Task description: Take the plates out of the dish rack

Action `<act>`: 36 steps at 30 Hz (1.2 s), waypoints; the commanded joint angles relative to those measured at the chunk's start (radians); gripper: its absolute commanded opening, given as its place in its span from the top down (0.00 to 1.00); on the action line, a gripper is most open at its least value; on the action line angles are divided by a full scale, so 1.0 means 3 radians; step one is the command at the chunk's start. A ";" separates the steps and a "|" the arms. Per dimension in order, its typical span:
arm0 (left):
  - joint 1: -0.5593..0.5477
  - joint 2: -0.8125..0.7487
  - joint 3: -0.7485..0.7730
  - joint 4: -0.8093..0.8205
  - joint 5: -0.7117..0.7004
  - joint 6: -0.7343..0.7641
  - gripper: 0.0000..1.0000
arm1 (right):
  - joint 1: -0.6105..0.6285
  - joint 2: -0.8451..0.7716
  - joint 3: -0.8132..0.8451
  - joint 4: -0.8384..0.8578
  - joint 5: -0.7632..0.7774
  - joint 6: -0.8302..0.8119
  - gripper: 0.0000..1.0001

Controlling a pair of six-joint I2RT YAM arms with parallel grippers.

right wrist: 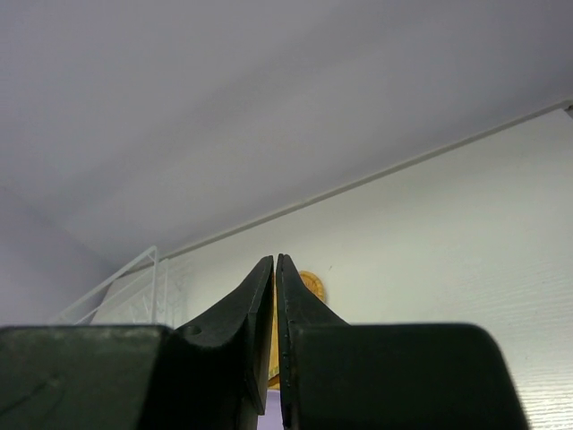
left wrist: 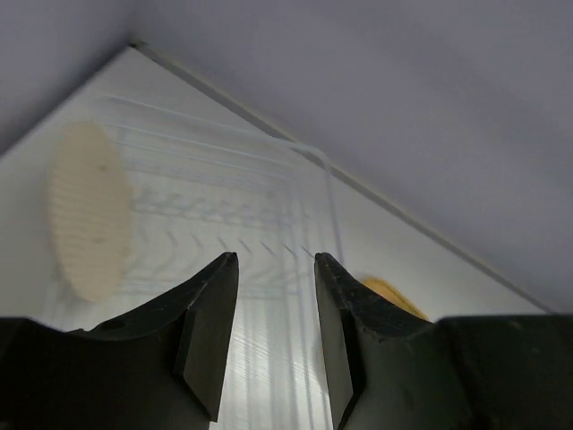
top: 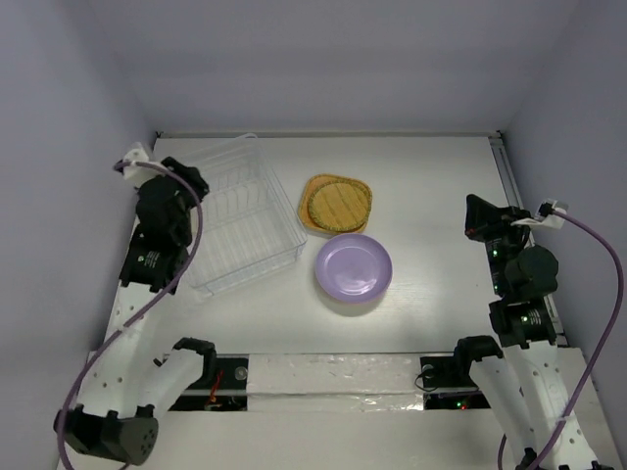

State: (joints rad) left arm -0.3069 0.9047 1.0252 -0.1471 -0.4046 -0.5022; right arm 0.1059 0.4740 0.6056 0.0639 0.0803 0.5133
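Note:
The clear dish rack [top: 240, 220] stands at the left of the table. One cream plate [left wrist: 88, 210] stands on edge among its ribs [left wrist: 242, 233]. My left gripper [top: 188, 180] [left wrist: 276, 262] hangs over the rack's left side, open, with nothing between its fingers. Right of the rack, a round orange plate [top: 338, 203] lies on an orange rounded-square plate [top: 364, 188]. A purple plate [top: 354, 266] lies flat in front of them. At the right side of the table my right gripper [top: 478, 217] [right wrist: 274, 261] is shut and empty, pointing toward the orange plates [right wrist: 312, 285].
The rack's corner [right wrist: 148, 278] shows at the far left of the right wrist view. Grey walls close off the back and both sides of the white table [top: 431, 176]. A metal rail [top: 505, 171] runs along the right edge.

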 commanded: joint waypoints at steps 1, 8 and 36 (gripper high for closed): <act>0.0622 -0.0070 -0.0155 -0.0226 0.0411 0.0063 0.64 | 0.0015 -0.0025 0.0027 0.0191 -0.0094 0.0002 0.89; 0.2178 0.0439 -0.0385 0.0168 0.1726 0.0028 0.46 | 0.0015 0.0000 0.0027 0.0211 -0.0160 0.0007 0.87; 0.2363 0.1382 -0.0155 0.0618 0.2034 -0.0019 0.84 | 0.0015 0.0015 0.0037 0.0196 -0.0196 -0.0003 0.86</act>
State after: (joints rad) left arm 0.3946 1.3228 0.9306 -0.0303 0.1875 -0.5056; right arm 0.1059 0.4850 0.6056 0.0788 0.0353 0.5137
